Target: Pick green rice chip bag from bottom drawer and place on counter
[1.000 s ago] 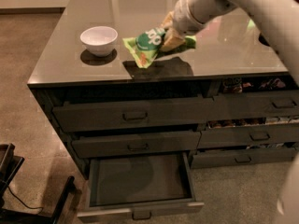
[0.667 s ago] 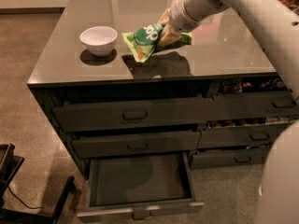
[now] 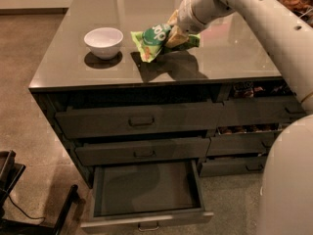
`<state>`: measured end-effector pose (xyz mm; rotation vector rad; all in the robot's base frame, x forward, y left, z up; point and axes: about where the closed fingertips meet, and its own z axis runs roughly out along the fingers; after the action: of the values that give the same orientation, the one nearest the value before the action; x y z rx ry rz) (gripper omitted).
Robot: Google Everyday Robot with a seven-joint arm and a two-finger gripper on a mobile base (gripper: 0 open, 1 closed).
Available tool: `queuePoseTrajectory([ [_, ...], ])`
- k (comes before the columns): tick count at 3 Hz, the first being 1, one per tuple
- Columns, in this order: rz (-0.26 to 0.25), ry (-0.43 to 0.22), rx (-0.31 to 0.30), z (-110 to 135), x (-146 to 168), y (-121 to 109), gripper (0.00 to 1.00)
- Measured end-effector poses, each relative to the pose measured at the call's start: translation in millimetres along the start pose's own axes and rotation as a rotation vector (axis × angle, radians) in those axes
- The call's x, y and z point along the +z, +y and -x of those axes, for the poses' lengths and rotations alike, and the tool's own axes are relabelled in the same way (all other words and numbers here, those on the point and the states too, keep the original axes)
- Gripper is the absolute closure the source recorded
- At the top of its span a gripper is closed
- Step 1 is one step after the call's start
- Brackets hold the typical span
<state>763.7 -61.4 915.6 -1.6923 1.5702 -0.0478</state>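
The green rice chip bag [image 3: 152,41] hangs tilted just above the glossy grey counter [image 3: 234,53], right of the white bowl. My gripper [image 3: 175,35] reaches in from the upper right and is opening at the bag's right end. The bag casts a shadow on the counter below it. The bottom drawer [image 3: 146,189] stands pulled open at the lower left of the cabinet, with a bare dark floor.
A white bowl [image 3: 103,42] sits on the counter's left part. Closed dark drawers [image 3: 134,121] are above the open one, and narrower drawers with snack packets [image 3: 249,129] at the right. My pale arm and base fill the right edge. A dark frame [image 3: 14,199] stands on the floor at lower left.
My gripper has carried the bag slightly left and farther over the counter, closer to the bowl. The drawer stays open.
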Motion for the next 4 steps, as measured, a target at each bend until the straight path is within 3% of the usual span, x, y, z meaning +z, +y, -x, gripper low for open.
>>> queuePoseTrajectory([
  [3, 0.000, 0.000, 0.000, 0.0, 0.1, 0.1, 0.12],
  [4, 0.000, 0.000, 0.000, 0.0, 0.2, 0.1, 0.00],
])
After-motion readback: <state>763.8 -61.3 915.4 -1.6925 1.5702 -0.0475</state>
